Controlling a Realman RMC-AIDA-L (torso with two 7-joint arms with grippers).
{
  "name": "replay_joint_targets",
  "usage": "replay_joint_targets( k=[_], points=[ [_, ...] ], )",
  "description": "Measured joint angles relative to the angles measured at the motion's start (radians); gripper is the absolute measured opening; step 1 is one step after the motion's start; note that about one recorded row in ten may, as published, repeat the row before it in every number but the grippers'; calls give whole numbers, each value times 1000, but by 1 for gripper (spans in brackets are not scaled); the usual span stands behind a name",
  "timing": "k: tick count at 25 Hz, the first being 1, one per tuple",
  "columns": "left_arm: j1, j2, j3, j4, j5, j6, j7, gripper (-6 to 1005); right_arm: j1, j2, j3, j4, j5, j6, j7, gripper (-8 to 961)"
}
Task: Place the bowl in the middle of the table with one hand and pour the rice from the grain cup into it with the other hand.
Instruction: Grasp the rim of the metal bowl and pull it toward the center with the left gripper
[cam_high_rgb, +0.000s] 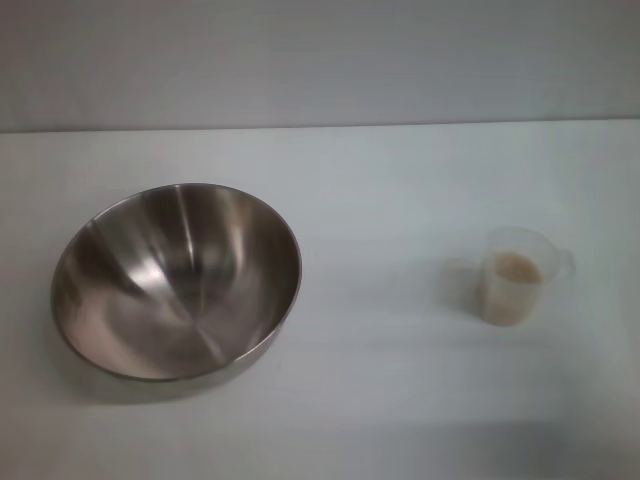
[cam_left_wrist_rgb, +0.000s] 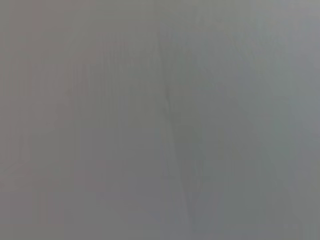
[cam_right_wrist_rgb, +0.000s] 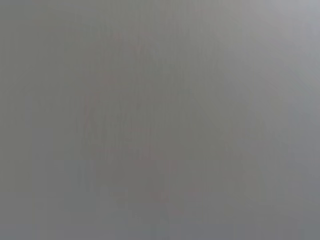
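The bowl (cam_high_rgb: 176, 281) is seen on the left part of the table (cam_high_rgb: 380, 400), stood upright so its shiny inside is turned upward. The grain cup (cam_high_rgb: 517, 274) is stood upright on the right part, well apart from the bowl, and the rice (cam_high_rgb: 516, 269) is seen inside it as a pale heap. No pincer is seen anywhere in the head view, and only plain grey is shown in both wrist views, so places cannot be told from a pincer, and it cannot be told whether either pincer is wide or narrow, but both are holding nothing. The bowl is probably put on the left so it can be reached by the left pincer, and the cup on the right so it can be reached by the right one. Nothing seems to be started yet: the bowl is not in the middle and the rice is not poured. A wide bare strip of table is left between the two things, so room is there for the bowl to be slid across. The bowl is near the left edge of the view, and the back edge of the table is seen far behind both things. The small handle of the cup is pointed away from the bowl.
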Motion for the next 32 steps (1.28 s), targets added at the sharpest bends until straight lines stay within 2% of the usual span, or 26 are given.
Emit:
replay_joint_targets(
  k=[1, 2, 3, 4, 5, 6, 10, 12, 13, 14, 15, 16, 17, 18, 19, 22, 23, 24, 25, 27, 31, 32],
  points=[
    [22, -2, 13, -77, -31, -49, 60, 828, 0, 0, 0, 0, 0, -2, 0, 730],
    [22, -2, 13, -77, -31, -49, 60, 828, 0, 0, 0, 0, 0, -2, 0, 730],
    [47, -1, 32, -157, -65, -116, 91, 828, -1, 0, 0, 1, 0, -4, 0, 730],
    [47, -1, 32, -157, -65, -116, 91, 828, -1, 0, 0, 1, 0, -4, 0, 729],
    [93, 3, 55, -314, -116, -265, 131, 828, -2, 0, 0, 0, 0, -8, 0, 729],
    [93, 3, 55, -314, -116, -265, 131, 828, -2, 0, 0, 0, 1, -9, 0, 729],
    [182, 9, 50, -601, -136, -607, 137, 828, -3, 0, 0, 2, 1, -11, 0, 729],
    [234, 11, 13, -872, -136, -1016, 126, 828, -4, 0, 0, 3, 1, -12, 0, 729],
    [240, 12, -24, -975, -137, -1226, 101, 828, -5, 0, 0, 4, 1, -12, 0, 729],
    [240, 12, -24, -975, -137, -1226, 101, 828, -5, 0, 0, 4, 1, -12, 0, 729],
    [239, 14, -44, -1027, -137, -1332, 85, 828, -6, 0, 0, 4, 0, -12, 0, 729],
    [230, 15, -81, -1099, -137, -1521, 63, 828, -8, 0, 0, 4, -1, -14, 0, 729],
    [230, 15, -81, -1099, -137, -1521, 63, 828, -8, 0, 0, 4, -1, -14, 0, 729],
    [215, 15, -125, -1169, -139, -1721, 53, 828, -8, 0, 0, 4, -1, -14, 0, 729],
    [215, 15, -125, -1169, -139, -1721, 53, 828, -9, 0, -1, 4, -1, -15, 0, 729],
    [182, 13, -198, -1253, -155, -1999, 43, 828, -11, 0, -1, 4, -2, -20, 0, 729],
    [182, 13, -198, -1253, -155, -1999, 43, 828, -11, 0, -1, 4, -2, -20, 0, 729],
    [155, 14, -247, -1282, -172, -2157, 43, 828, -13, 0, -2, 3, -2, -30, 0, 729],
    [155, 14, -247, -1282, -172, -2157, 43, 827, -13, 0, -2, 3, -2, -30, 0, 729],
    [109, 15, -324, -1294, -203, -2376, 62, 827, -15, 0, -10, 0, -2, -40, 0, 729],
    [101, 15, -340, -1295, -208, -2419, 66, 827, -14, -1, -12, -5, -2, -41, 0, 729],
    [95, 15, -359, -1304, -216, -2507, 67, 827, -12, -2, -11, -14, -2, -41, 0, 729]
  ],
)
